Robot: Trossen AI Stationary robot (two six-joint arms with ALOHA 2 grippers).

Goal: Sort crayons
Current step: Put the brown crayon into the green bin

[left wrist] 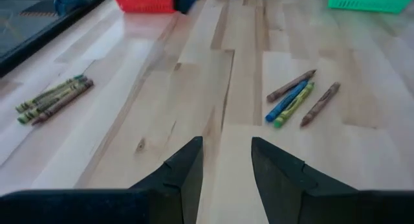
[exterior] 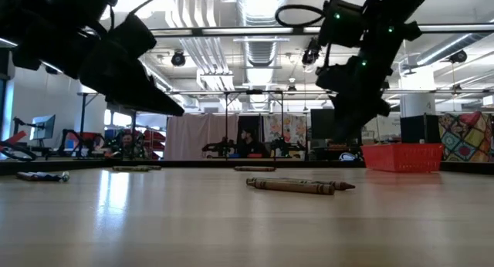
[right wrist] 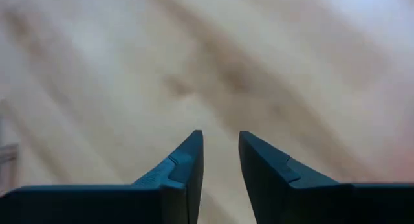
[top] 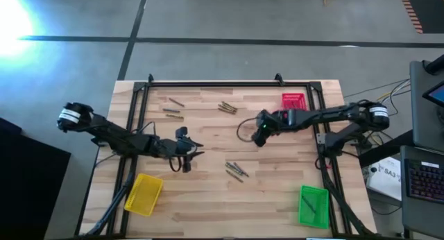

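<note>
The left gripper (top: 192,155) hovers low over the pale wooden table (top: 208,205), fingers parted and empty. Thin dull crayons (top: 236,170) lie just beside it, others (top: 227,107) farther back. The right gripper (top: 258,137) hangs mid-table, parted, empty.

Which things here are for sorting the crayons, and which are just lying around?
For the job:
- crayons in the table's middle
- crayons near the far edge
- crayons to the far left
- red tray, yellow tray, green tray
- left gripper, right gripper, both empty

Just lying about:
- keyboard beside the table
</note>
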